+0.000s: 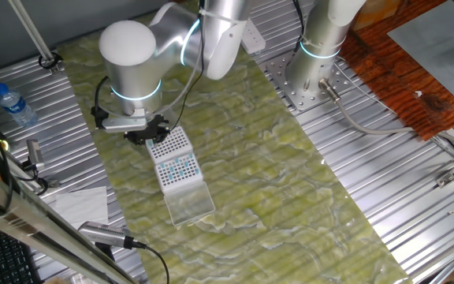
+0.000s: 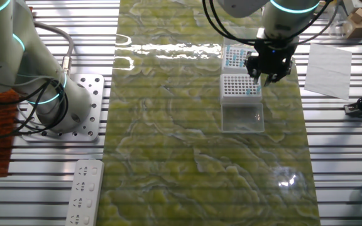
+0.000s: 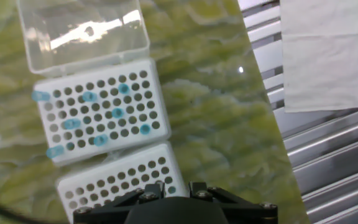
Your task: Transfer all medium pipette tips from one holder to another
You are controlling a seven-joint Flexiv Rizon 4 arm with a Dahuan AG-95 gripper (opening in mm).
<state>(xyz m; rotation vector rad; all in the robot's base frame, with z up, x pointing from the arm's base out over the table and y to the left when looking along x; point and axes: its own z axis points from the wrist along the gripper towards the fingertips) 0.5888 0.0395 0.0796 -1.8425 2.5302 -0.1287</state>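
While the gripper hangs low over the two white racks, its fingertips are visible in one fixed view, standing slightly apart with nothing held between them. Both racks sit end to end on the green marbled mat. In the hand view, the far rack carries the medium pipette tips, scattered as a few blue dots among many dark holes, and a clear hinged lid lies open flat beyond it. The near rack lies just beneath the hand and shows one blue dot at its right edge; part of it is covered by the gripper body.

Around the mat: a sheet of white paper on the ribbed metal table to the right, a water bottle at the table's left edge in one fixed view, and a white power strip near the second arm's base.
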